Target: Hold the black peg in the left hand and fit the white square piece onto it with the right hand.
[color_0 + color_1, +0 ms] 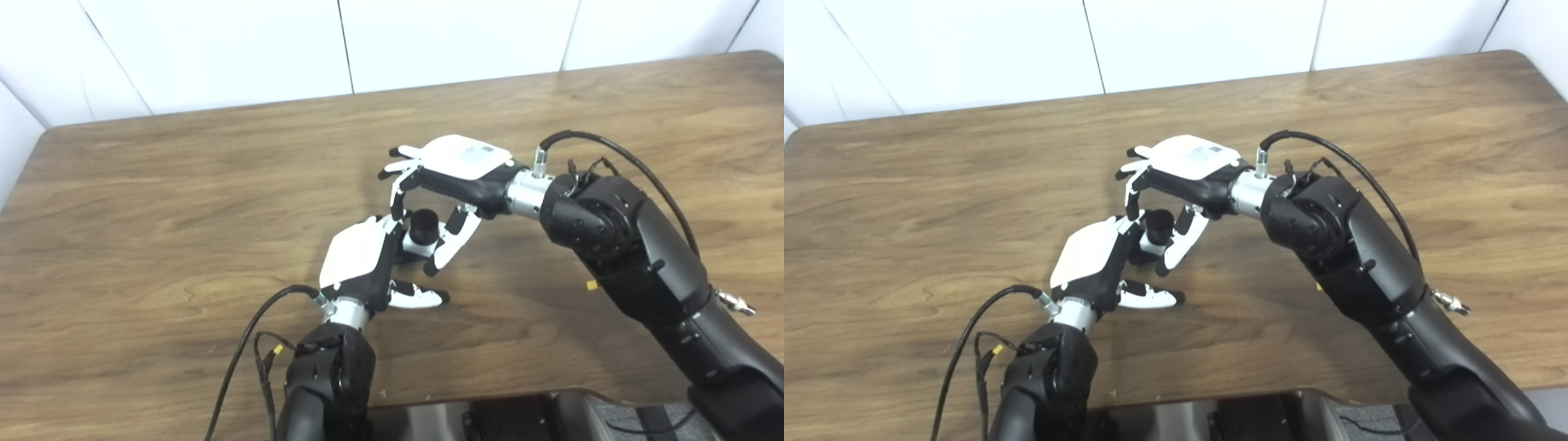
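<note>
The black peg (423,225) stands upright between my two hands above the table. The white square piece (416,247) sits around its lower part. My left hand (361,257) is just left of the peg with its fingers curled to the peg's base. The grip is hidden behind the back of the hand, and its thumb (419,298) sticks out apart. My right hand (456,171) arches over the peg from the right. Its fingers (398,193) come down on the left and its thumb (450,240) presses the white piece's right side. The scene also shows in the right eye view, with the peg (1159,222) between both hands.
The wooden table (184,202) spreads all around the hands, with white wall panels behind its far edge. Black cables loop off both wrists. The robot's dark body fills the bottom edge.
</note>
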Robot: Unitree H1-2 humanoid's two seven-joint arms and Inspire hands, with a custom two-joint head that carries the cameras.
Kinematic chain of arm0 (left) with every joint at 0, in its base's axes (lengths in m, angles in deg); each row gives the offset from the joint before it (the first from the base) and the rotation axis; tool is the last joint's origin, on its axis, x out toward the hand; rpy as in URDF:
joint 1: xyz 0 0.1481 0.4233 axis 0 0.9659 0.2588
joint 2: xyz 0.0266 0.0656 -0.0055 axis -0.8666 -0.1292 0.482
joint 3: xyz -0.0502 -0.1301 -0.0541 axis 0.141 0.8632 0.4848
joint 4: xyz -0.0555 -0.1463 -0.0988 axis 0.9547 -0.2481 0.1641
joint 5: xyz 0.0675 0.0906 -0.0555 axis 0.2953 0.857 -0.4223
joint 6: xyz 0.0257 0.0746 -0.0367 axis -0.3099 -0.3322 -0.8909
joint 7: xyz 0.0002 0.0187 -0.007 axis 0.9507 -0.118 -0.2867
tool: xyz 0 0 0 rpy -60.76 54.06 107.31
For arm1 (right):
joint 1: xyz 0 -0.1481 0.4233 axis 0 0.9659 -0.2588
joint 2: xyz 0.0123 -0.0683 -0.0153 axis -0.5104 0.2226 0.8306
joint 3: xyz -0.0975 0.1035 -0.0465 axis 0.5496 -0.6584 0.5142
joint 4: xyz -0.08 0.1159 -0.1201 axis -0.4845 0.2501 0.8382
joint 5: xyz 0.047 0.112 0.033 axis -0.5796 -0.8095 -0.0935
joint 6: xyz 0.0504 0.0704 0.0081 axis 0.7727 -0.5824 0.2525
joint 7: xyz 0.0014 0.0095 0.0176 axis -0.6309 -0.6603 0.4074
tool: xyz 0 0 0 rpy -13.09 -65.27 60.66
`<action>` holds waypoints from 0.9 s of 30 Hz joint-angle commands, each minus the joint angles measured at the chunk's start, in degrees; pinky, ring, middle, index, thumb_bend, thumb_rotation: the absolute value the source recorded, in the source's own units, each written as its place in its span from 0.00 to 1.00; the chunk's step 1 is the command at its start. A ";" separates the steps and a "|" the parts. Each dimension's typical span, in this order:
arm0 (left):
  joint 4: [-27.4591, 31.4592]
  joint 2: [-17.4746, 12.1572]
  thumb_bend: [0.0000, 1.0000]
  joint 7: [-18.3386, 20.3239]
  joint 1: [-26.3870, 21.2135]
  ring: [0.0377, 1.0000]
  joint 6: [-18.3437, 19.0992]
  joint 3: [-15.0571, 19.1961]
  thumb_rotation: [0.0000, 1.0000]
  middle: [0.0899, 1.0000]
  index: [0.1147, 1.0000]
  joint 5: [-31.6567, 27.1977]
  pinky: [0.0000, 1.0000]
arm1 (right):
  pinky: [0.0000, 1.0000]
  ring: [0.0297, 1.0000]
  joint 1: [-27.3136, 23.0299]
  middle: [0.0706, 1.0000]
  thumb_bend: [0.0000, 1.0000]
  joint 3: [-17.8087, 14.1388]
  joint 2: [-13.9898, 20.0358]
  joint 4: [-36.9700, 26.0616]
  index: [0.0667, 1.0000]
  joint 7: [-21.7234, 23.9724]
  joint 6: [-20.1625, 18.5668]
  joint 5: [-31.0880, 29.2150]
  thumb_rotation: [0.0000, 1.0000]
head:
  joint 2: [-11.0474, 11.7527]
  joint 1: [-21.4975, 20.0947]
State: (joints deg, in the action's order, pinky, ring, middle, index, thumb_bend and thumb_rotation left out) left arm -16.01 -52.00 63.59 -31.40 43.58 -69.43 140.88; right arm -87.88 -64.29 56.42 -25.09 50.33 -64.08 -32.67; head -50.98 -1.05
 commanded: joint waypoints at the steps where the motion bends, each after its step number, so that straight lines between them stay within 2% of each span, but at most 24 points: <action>1: 0.66 0.54 0.97 -0.37 -0.36 0.98 0.41 0.75 0.30 0.94 0.95 -0.34 0.97 | 0.95 1.00 -2.05 0.90 1.00 -1.32 0.17 -0.48 0.59 -0.98 -0.34 -0.74 0.33 | 0.00 -0.04; 9: 1.55 0.94 0.97 -2.03 0.31 0.97 0.40 1.75 0.32 0.94 0.98 -0.24 0.92 | 0.93 1.00 -1.53 0.90 1.00 -3.16 0.04 -0.03 0.60 -2.12 -0.29 -2.66 0.32 | 0.21 0.15; 18: 1.97 0.29 0.97 -4.88 0.78 0.97 -0.41 3.12 0.34 0.95 1.00 -1.28 0.90 | 0.91 1.00 -0.97 0.91 1.00 -5.28 0.38 -0.67 0.68 -2.33 -2.01 -3.73 0.34 | 0.33 0.15; 21: 1.99 -0.06 0.97 -6.10 0.87 0.97 -0.62 3.93 0.35 0.97 1.00 -2.05 0.84 | 0.90 0.99 -0.56 0.91 1.00 -6.24 0.84 -0.36 0.70 -3.18 -1.12 -4.24 0.35 | 0.34 0.07; 27: 2.86 -2.28 0.96 -4.72 0.54 0.97 -0.26 5.81 0.38 0.97 1.00 -3.43 0.84 | 0.89 0.98 0.34 0.90 1.00 -7.16 1.78 -0.26 0.73 -3.99 -0.78 -4.22 0.36 | 0.40 -0.23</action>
State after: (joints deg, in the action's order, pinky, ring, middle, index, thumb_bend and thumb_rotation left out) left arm -14.25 -53.17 58.63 -30.35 42.82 -64.62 136.78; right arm -86.10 -70.24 57.26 -24.32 48.27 -65.59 -36.30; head -50.54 -1.23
